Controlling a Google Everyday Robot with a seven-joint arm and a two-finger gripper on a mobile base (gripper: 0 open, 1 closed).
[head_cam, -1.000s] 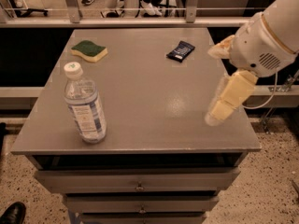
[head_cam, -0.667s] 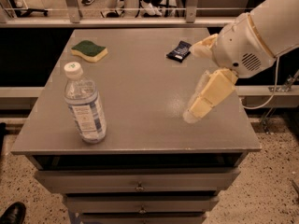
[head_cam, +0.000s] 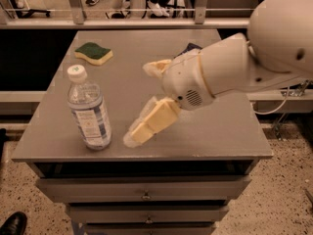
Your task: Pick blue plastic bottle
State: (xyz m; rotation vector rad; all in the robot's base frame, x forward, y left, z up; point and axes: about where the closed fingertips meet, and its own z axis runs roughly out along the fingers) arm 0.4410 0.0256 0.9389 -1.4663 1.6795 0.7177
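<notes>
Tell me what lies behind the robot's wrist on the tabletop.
Only a dark corner of a flat item shows above the arm; the rest is covered. The tool hangs open over the table, right of the blue plastic bottle.

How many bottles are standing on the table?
1. The bottle stands upright at the front left of the table, just left of the open gripper. The arm covers some tabletop, so another could be hidden.

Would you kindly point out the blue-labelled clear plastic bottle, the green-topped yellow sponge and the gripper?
Blue-labelled clear plastic bottle (head_cam: 91,116): camera view, its label.
Green-topped yellow sponge (head_cam: 92,51): camera view, green top.
Gripper (head_cam: 138,103): camera view, between fingertips, beside the bottle.
</notes>
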